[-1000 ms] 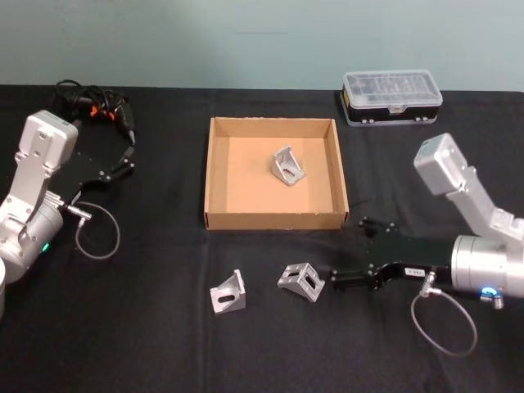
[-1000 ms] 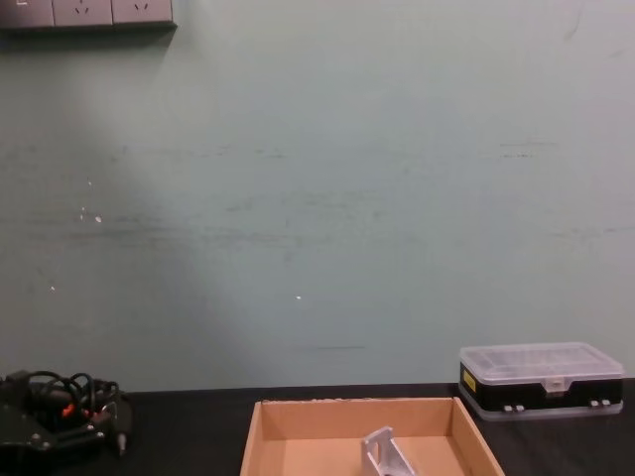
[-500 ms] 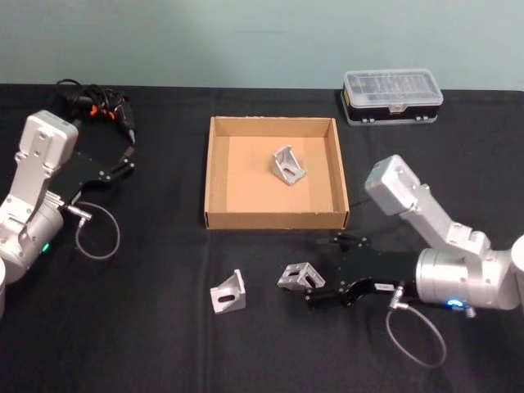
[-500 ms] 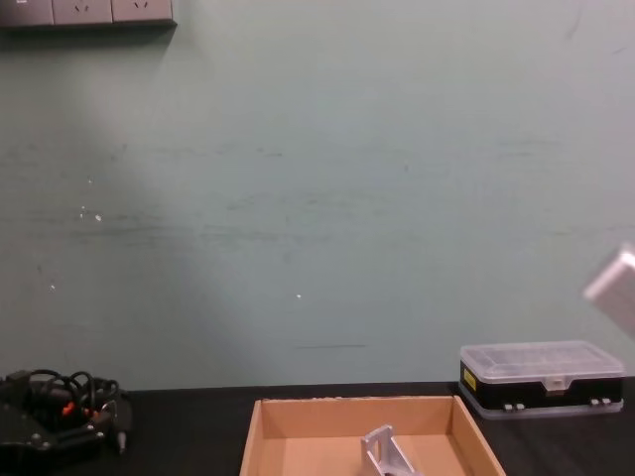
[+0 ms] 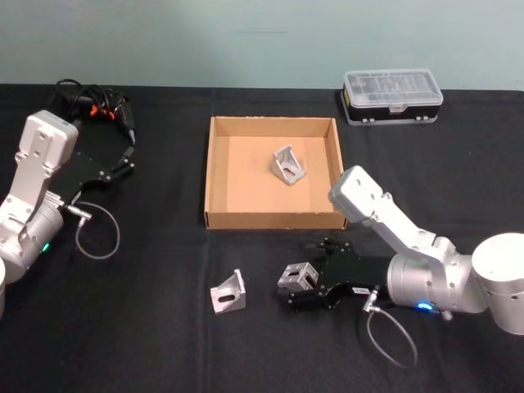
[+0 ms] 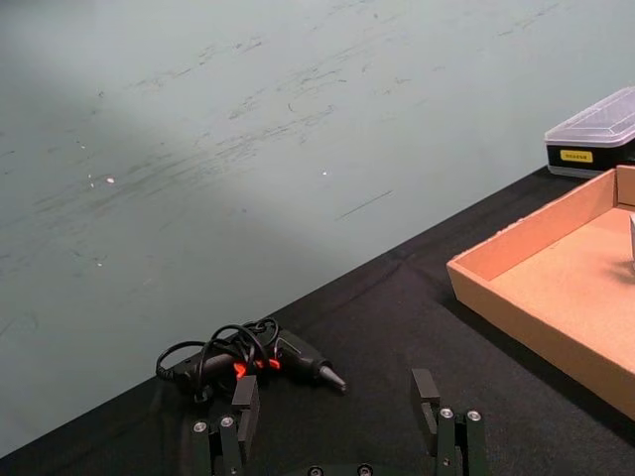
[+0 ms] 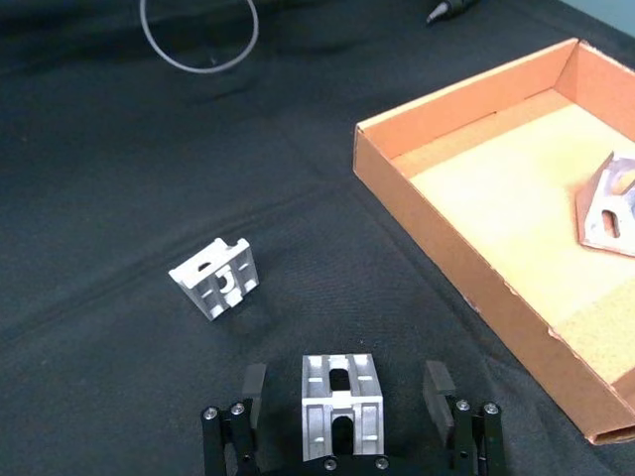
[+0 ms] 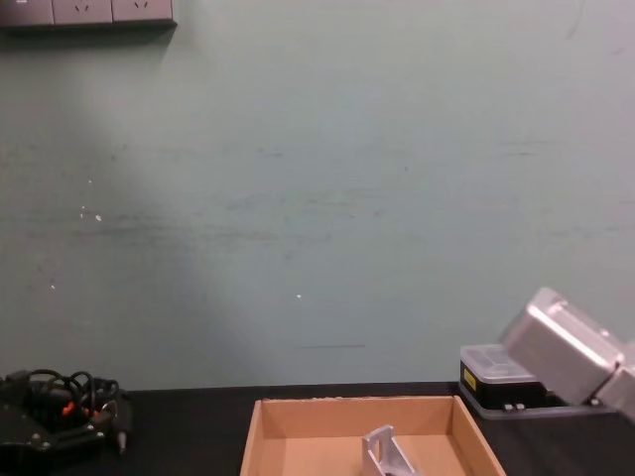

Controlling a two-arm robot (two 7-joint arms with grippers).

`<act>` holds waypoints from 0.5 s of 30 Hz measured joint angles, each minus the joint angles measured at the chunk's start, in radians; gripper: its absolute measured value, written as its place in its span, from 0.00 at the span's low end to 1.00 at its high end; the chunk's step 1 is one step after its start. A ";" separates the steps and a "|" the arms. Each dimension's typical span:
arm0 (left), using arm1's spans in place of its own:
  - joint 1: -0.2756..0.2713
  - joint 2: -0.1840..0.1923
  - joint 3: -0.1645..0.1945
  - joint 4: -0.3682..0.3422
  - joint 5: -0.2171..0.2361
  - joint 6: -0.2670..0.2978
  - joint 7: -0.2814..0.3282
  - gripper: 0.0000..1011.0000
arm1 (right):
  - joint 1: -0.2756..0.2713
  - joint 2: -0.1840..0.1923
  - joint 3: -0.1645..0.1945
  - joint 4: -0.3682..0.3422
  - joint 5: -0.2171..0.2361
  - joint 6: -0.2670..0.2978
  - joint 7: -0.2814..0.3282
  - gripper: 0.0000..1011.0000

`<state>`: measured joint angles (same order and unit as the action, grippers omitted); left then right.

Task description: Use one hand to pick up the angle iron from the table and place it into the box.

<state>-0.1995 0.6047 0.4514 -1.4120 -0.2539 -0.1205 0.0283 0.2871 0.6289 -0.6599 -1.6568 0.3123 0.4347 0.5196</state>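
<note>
Your right gripper (image 7: 344, 375) sits low over the table (image 5: 147, 336), on the near side of the box (image 5: 211, 176). Its jaws are spread either side of the angle iron (image 7: 340, 409), seemingly not yet touching it. Your left gripper (image 6: 335, 402) hangs idle at the far left, jaws released.

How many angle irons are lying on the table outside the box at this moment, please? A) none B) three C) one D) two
D: two lie on the table, one angle iron between the open fingers of the right gripper and a second angle iron to its left; the third angle iron is inside the box. The left gripper is parked at the far left.
</note>
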 joint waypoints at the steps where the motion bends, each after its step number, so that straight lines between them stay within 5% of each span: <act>1: 0.000 0.000 0.000 0.000 0.000 0.000 0.000 0.99 | 0.000 -0.003 0.000 0.001 -0.003 0.004 -0.002 0.99; 15: 0.000 0.000 0.000 0.000 0.000 0.000 0.000 0.99 | -0.003 -0.015 0.003 0.005 -0.012 0.023 -0.011 0.96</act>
<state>-0.1995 0.6047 0.4514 -1.4120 -0.2539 -0.1205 0.0283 0.2837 0.6138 -0.6567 -1.6517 0.3001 0.4578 0.5089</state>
